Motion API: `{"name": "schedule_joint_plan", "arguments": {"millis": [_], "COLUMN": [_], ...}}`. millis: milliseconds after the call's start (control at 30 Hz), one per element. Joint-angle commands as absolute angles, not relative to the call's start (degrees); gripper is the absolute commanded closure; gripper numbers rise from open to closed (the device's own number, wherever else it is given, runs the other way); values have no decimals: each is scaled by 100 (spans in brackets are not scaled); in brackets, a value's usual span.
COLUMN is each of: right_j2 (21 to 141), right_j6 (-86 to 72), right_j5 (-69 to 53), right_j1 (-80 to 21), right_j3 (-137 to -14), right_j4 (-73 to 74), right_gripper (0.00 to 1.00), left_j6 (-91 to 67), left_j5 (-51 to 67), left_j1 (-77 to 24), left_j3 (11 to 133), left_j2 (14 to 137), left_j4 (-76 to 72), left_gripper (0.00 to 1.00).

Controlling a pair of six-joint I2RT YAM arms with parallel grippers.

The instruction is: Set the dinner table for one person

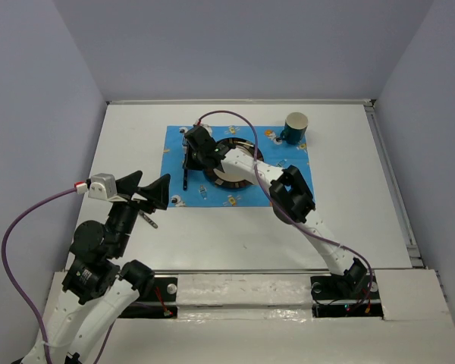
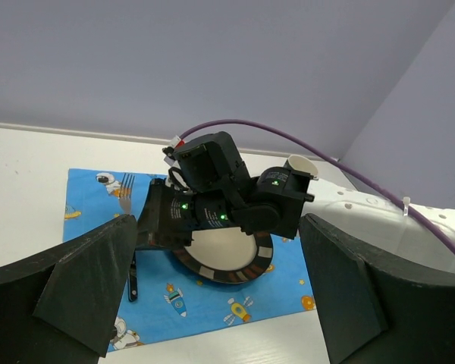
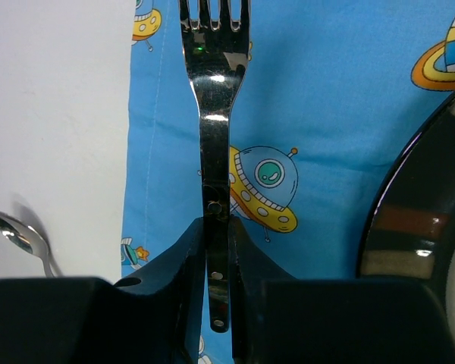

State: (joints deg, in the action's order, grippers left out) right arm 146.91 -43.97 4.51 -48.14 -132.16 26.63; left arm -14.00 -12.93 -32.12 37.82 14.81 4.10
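Steel fork in right pincer, blue placemat

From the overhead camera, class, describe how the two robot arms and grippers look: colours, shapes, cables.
Both arms, left arm and right arm, have white links with black joints. Each carries a purple cable. The left gripper and right gripper have black fingers.
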Motion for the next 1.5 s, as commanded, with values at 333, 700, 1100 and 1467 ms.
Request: {"name": "schedule_joint_plan", "arguments": {"millis": [333,700,1100,1467], "right_j2": [14994,14836,14221,14229], "right_j6": [-4298,-4236,-4052,-2620], "right_j5": [694,765,686,88], "right_j1": [-4869,-4869,-5009,-6317], "right_j3": [-13588,-13658,-13396,-13016], "right_j4": [2883,2874,2524,1274], "right_gripper": [97,70,59,35], "left_j6": [-1327,-1336,-1283,-1336], "left_j5": [-1380,-1380,-1424,-1573], "left_j1": [-3182,-3173,-3032,-3023], "left_j3": [3744,3744,3753,4411], "left_j2": [1477,1485,1485,1327], "left_j4": [132,132,105,272], "left_gripper": [1,1,1,1]}}
